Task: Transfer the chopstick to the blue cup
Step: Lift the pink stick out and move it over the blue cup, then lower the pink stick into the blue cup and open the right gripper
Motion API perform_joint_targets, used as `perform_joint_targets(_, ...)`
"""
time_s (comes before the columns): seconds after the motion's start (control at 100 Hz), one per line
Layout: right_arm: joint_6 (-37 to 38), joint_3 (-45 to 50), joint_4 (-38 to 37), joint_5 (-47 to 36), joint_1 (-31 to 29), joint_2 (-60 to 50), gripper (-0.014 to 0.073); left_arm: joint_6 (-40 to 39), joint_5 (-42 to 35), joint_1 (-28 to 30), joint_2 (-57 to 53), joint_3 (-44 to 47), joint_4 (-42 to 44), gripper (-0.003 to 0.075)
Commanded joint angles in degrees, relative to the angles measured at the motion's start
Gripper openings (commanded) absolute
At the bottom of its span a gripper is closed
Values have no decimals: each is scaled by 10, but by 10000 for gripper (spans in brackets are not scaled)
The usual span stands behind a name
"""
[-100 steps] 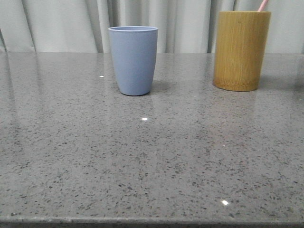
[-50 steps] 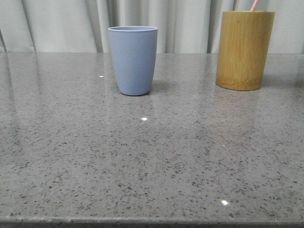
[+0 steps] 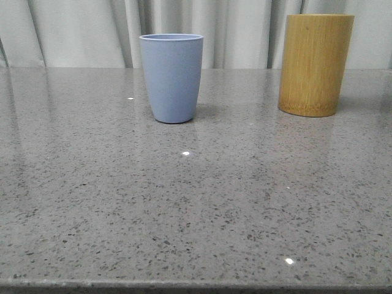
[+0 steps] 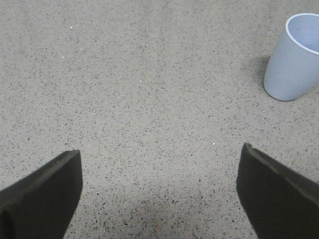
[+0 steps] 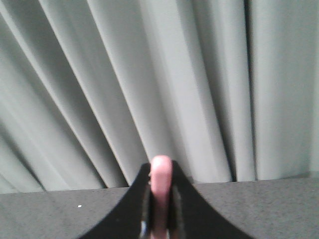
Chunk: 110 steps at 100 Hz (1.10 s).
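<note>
The blue cup (image 3: 172,77) stands upright at the back of the table, left of centre, and looks empty from the left wrist view, where the cup (image 4: 294,57) sits well off to one side. My left gripper (image 4: 159,164) hangs open over bare stone with nothing between its fingers. In the right wrist view my right gripper (image 5: 160,172) is shut on the pale pink chopstick (image 5: 161,191), whose rounded end pokes out between the dark fingers, with the curtain behind it.
A taller tan bamboo cylinder (image 3: 315,64) stands at the back right. Grey speckled stone table (image 3: 196,202) stretches to the front edge. A pale pleated curtain (image 3: 86,30) hangs right behind the table.
The pink chopstick tip above the bamboo cylinder has risen out of the front view. The bamboo cylinder shifted slightly to the right a second ago and has stayed still since.
</note>
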Motion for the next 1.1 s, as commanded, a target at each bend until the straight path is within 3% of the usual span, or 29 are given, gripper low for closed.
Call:
perform_joint_targets(0.0,-6,-25,28,-28,23,-15,-64,-7,-41,1,-2,-15,-3,608)
perform_joint_targets(0.38,-6,-25,29,-128,156,70,-64,-7,-41,1,-2,-15,-3,608)
perform_joint_targets(0.79,-6,-24,40,-112,184,159,-50,-7,-41,1,-2,-15,-3,608)
perform_joint_targets(0.88,-6,-24,43,-101,184,160,35,-7,-41,1,-2,-15,-3,608)
perform_joint_targets(1.09,-6,-24,47,-99,184,160,403,-7,-41,1,-2,-15,-3,608)
